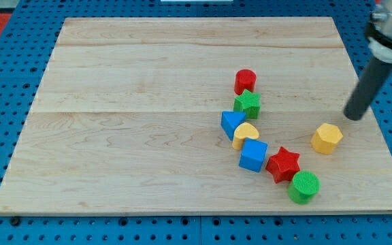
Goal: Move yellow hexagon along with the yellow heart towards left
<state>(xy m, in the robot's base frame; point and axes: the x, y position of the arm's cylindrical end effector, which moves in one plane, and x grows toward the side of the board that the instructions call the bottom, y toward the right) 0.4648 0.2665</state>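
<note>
- Single view, set high, looking down at a slant onto the wooden counter [148,61].
- Far edge at the view's top, near edge at the bottom.
- Middle distance: whole counter fits, blue pegboard [19,75] showing around it.

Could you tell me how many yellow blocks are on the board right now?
2. The yellow hexagon sits alone toward the view's right, just below-left of my tip. The yellow heart is wedged in the central cluster between two blue blocks. None appear hidden.
</note>
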